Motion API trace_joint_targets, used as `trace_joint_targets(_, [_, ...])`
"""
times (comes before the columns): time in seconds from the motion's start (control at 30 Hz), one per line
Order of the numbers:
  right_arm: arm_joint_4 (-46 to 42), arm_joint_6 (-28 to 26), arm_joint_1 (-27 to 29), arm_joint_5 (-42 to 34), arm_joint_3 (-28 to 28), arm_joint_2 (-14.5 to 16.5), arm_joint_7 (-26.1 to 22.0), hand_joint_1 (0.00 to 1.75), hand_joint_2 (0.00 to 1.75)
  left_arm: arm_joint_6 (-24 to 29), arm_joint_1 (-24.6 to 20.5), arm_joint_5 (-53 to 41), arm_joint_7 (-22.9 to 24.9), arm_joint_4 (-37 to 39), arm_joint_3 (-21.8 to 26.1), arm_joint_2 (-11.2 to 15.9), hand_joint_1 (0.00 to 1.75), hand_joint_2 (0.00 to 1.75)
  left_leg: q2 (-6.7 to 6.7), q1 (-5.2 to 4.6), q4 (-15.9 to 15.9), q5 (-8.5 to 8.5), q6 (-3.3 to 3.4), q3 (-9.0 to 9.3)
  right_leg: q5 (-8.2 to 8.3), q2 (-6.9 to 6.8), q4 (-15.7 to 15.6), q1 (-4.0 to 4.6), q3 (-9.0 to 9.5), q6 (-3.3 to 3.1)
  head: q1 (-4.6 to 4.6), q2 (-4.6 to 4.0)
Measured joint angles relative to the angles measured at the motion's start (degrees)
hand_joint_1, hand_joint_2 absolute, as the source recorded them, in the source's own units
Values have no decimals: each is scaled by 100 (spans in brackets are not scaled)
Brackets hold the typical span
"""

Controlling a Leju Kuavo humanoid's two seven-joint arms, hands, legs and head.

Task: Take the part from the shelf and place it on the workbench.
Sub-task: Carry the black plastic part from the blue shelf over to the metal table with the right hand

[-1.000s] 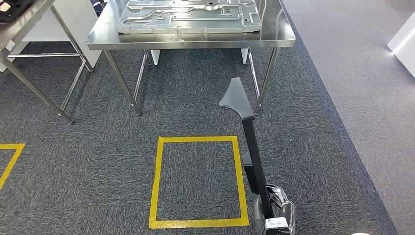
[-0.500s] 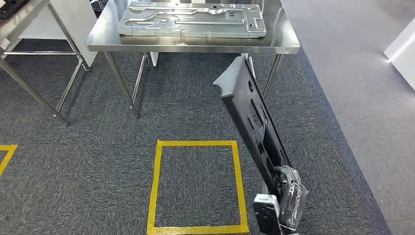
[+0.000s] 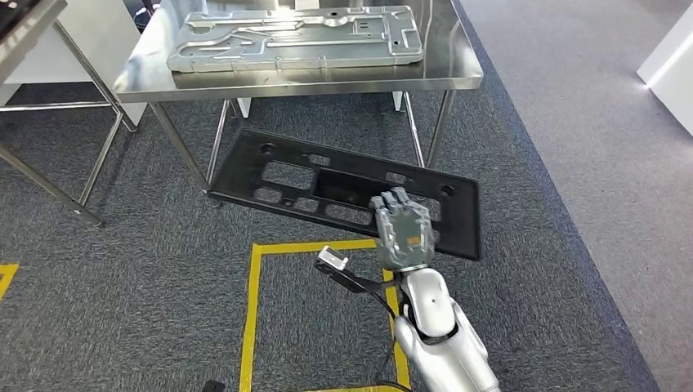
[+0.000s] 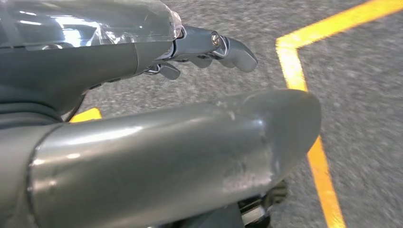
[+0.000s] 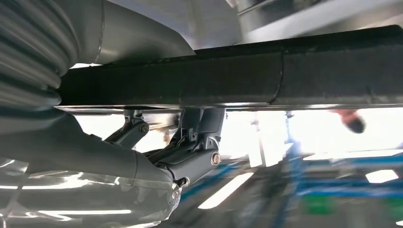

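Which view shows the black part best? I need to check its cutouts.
The head view: the black part lies flat and whole, cutouts visible, held by the right hand. The right wrist view shows its edge; the left wrist view shows carpet.

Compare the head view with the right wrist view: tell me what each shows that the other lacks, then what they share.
Head view alone: the steel workbench bearing a grey metal panel, the yellow floor square on grey carpet, and the black part's whole face with its cutouts.

Right wrist view alone: the part's edge seen from underneath, with fingers below it against bright ceiling lights.

Both: the right hand holding the black part roughly level.
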Motion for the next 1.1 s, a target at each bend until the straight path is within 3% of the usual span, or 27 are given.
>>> trace_joint_targets(0.07, [345, 136, -245, -21, 171, 4, -61, 175, 175, -34, -9, -26, 25, 1, -48, -2, 0, 0, -2, -9, 562, -203, 9, -473, -75, -4, 0, 31, 85, -24, -8, 0])
trace_joint_targets(0.1, [496, 200, -328, -37, 231, 8, -84, 175, 175, -48, -2, -35, 36, 1, -66, -3, 0, 0, -3, -14, 600, -186, 26, -606, -122, -6, 0, 51, 143, -29, -9, 1])
trace_joint_targets(0.13, [616, 257, -409, -56, 275, 15, -100, 175, 175, -56, 9, -40, 45, 1, -76, -2, 0, 0, -4, -21, 441, -48, 52, -645, -171, -5, 1, 70, 209, -32, -9, 1])
trace_joint_targets(0.2, [813, 363, -607, -88, 354, 31, -129, 175, 175, -59, 23, -41, 54, 0, -96, 13, 0, 0, -9, -60, -253, 553, 142, -542, -270, -2, 1, 98, 333, -28, -9, 1])
trace_joint_targets(0.23, [906, 409, -711, -95, 399, 37, -146, 175, 175, -60, 22, -42, 58, 0, -105, 26, 0, 0, -10, -88, -555, 766, 179, -486, -310, 10, 0, 104, 371, -12, -5, 1])
trace_joint_targets(0.27, [982, 450, -796, -99, 442, 41, -161, 175, 175, -61, 18, -44, 61, 1, -116, 39, 0, 0, -13, -117, -751, 920, 209, -446, -346, 18, -6, 104, 391, 15, -4, 1])
trace_joint_targets(0.3, [1044, 481, -854, -100, 480, 42, -176, 175, 175, -61, 18, -46, 65, 1, -128, 49, 0, 0, -20, -134, -834, 964, 229, -431, -357, 25, 11, 100, 398, 53, -3, 1])
trace_joint_targets(0.37, [1133, 529, -928, -101, 552, 45, -204, 175, 175, -62, 22, -48, 75, 1, -153, 50, 0, 0, -34, -129, -892, 961, 268, -358, -359, 28, 60, 100, 415, 130, -7, 1])
trace_joint_targets(0.43, [1212, 553, -1019, -105, 621, 45, -234, 175, 175, -66, 16, -46, 81, 0, -173, 52, 0, 0, -44, -99, -943, 943, 319, -256, -417, 20, 320, 94, 322, 193, 9, 0])
trace_joint_targets(0.53, [1333, 537, -1141, -159, 705, 45, -254, 175, 175, -75, -13, -33, 82, 0, -186, 60, 0, 0, -58, -87, -961, 874, 355, -164, -797, 14, 1268, 51, -277, 275, 26, 0])
trace_joint_targets(0.57, [1370, 527, -1150, -182, 726, 44, -254, 175, 175, -76, -12, -28, 82, 0, -187, 62, 0, 0, -64, -87, -961, 843, 353, -134, -875, 13, 1500, 36, -477, 292, 26, 1])
trace_joint_targets(0.6, [1402, 518, -1149, -200, 745, 44, -256, 175, 175, -77, -4, -25, 82, 0, -187, 64, 0, 0, -70, -87, -960, 808, 349, -96, -842, 12, 1561, 25, -600, 298, 26, 1])
trace_joint_targets(0.63, [1426, 510, -1147, -215, 761, 44, -257, 175, 175, -77, 5, -20, 83, 0, -187, 67, 0, 0, -74, -87, -960, 769, 341, -45, -669, 10, 1404, 18, -618, 295, 27, 1])
trace_joint_targets(0.7, [1448, 486, -1156, -235, 779, 44, -261, 175, 175, -78, 16, -4, 84, 1, -188, 68, 0, 0, -78, -86, -963, 685, 314, 70, -113, 1, 672, 18, -423, 267, 26, 0])
trace_joint_targets(0.73, [1451, 472, -1166, -242, 784, 43, -262, 175, 175, -78, 15, 1, 83, 1, -188, 68, 0, 0, -82, -88, -964, 650, 294, 116, 26, -8, 333, 37, -317, 245, 22, -1])
trace_joint_targets(0.77, [1454, 460, -1178, -250, 788, 43, -262, 175, 175, -78, 11, 7, 82, 1, -189, 68, 0, 0, -82, -89, -973, 618, 262, 143, 72, -15, 129, 59, -244, 208, 18, 0])
trace_joint_targets(0.83, [1456, 448, -1185, -266, 795, 35, -260, 175, 175, -74, 16, 15, 79, 0, -189, 69, 0, 0, -83, -97, -957, 599, 180, 194, 22, -15, 21, 89, -195, 115, 10, 1])
trace_joint_targets(0.93, [1438, 438, -1176, -277, 796, 17, -257, 175, 175, -63, 28, 25, 69, 0, -189, 79, 0, 0, -75, -92, -743, 499, 85, 171, 97, -6, -49, 47, -42, -1, -5, 1])
trace_joint_targets(0.97, [1427, 432, -1179, -278, 795, 14, -256, 175, 175, -61, 23, 26, 67, 0, -189, 83, 0, 0, -73, -83, -529, 387, 63, 63, 82, -7, -61, 40, 4, -28, -14, 1])
trace_joint_targets(1.03, [1413, 424, -1172, -279, 795, 4, -255, 175, 175, -61, 24, 29, 63, 1, -189, 85, 0, 0, -72, -72, 136, 101, 22, -321, 26, -5, -63, 49, 59, -62, -32, 1])
trace_joint_targets(1.1, [1409, 423, -1142, -279, 795, -15, -255, 175, 175, -62, 49, 28, 63, 1, -189, 85, 0, 0, -71, -66, 574, 2, 2, -664, -44, 8, -60, 58, 128, -64, -31, 0])
